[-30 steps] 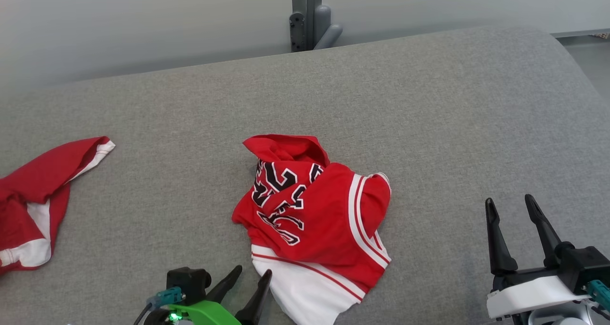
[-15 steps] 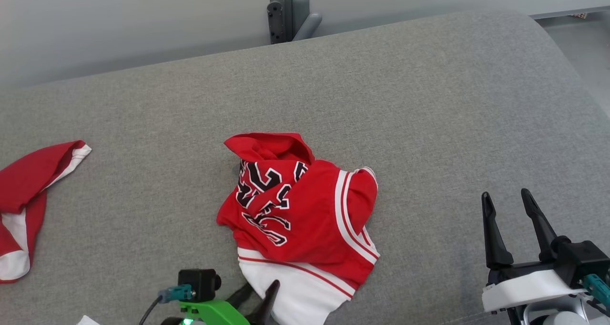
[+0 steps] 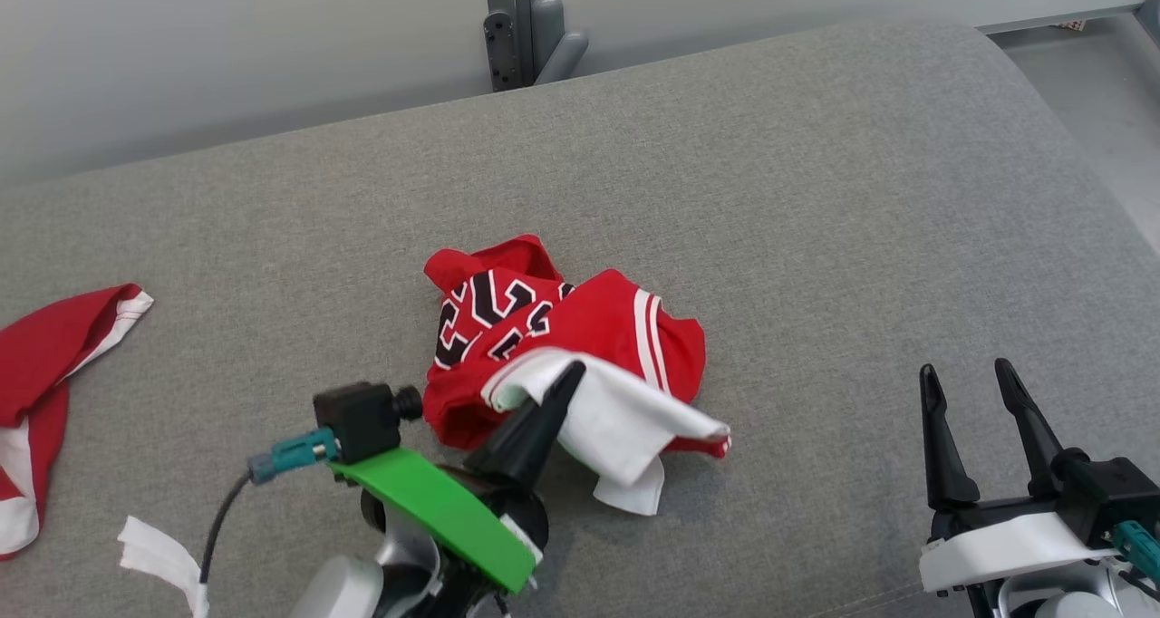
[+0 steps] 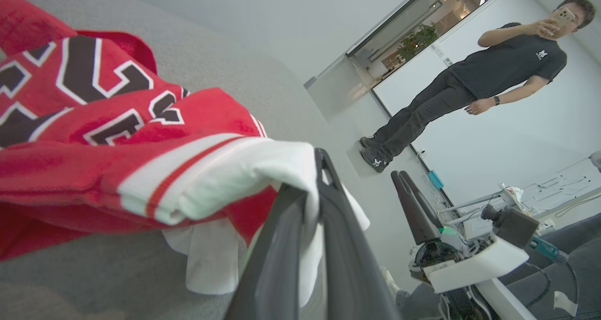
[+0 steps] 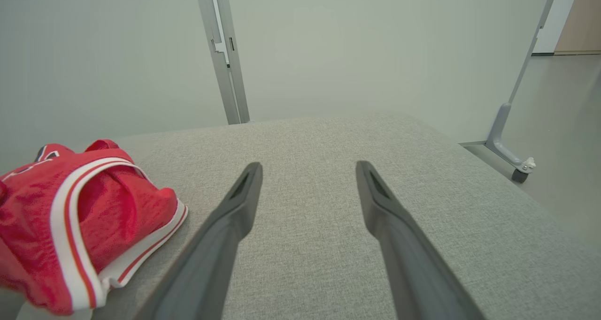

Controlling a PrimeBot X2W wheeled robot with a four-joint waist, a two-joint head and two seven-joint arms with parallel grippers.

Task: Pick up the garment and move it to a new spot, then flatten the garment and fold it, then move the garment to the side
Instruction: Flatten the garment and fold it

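The garment [image 3: 580, 346] is a crumpled red jersey with black-and-white lettering and white trim, lying mid-table in the head view. My left gripper [image 3: 569, 375] is shut on its white hem, which is lifted and folded back over the red part. The left wrist view shows the same pinch: my left gripper [image 4: 315, 156] clamps the white band of the garment [image 4: 141, 123]. My right gripper [image 3: 968, 378] stands open at the lower right, well clear of the cloth. In the right wrist view my right gripper [image 5: 307, 170] is open over bare fabric, with the garment [image 5: 70, 217] at the left.
The grey padded table [image 3: 816, 192] curves down at its right edge. A second red-and-white cloth [image 3: 45, 373] lies at the far left, and a white tag is on my left arm's cable. A grey post [image 3: 512, 20] stands behind. A person [image 4: 469, 76] stands off the table's end.
My left gripper has closed on the white hem and lifted it up and back over the red part. The head camera has shifted. The right gripper has stayed open.
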